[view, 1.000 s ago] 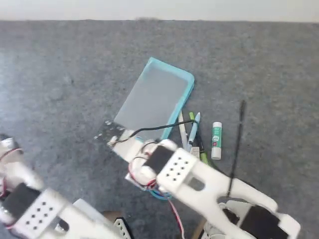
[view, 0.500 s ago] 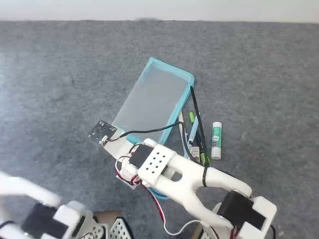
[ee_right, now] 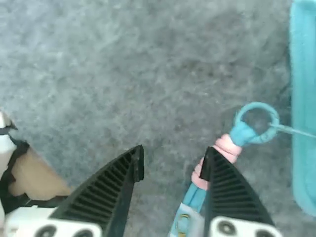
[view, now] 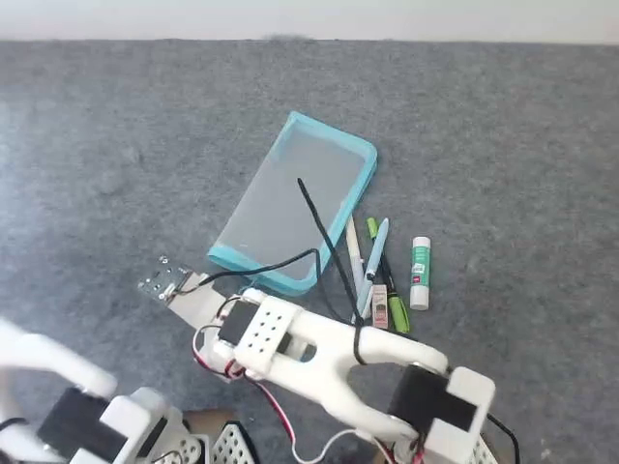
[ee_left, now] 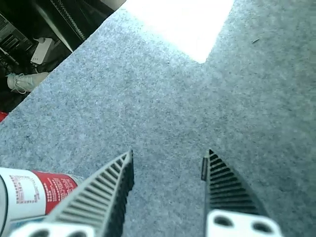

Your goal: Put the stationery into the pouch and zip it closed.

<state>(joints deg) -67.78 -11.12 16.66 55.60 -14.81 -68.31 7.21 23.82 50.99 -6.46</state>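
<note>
My right gripper [ee_right: 170, 155] hangs with jaws apart and empty over the grey carpet [ee_right: 123, 64]. A teal ring pull [ee_right: 254, 121] and a pink charm [ee_right: 222, 153] lie just beside one finger, near the edge of the pouch [ee_right: 302, 98]. My left gripper [ee_left: 170, 158] is likewise spread and empty, near a red-and-white can [ee_left: 29, 190] whose print is too small to read. From above, the pouch [view: 295, 208] lies flat, with the pens [view: 372, 271] and a green-labelled glue stick [view: 420, 274] beside it.
</note>
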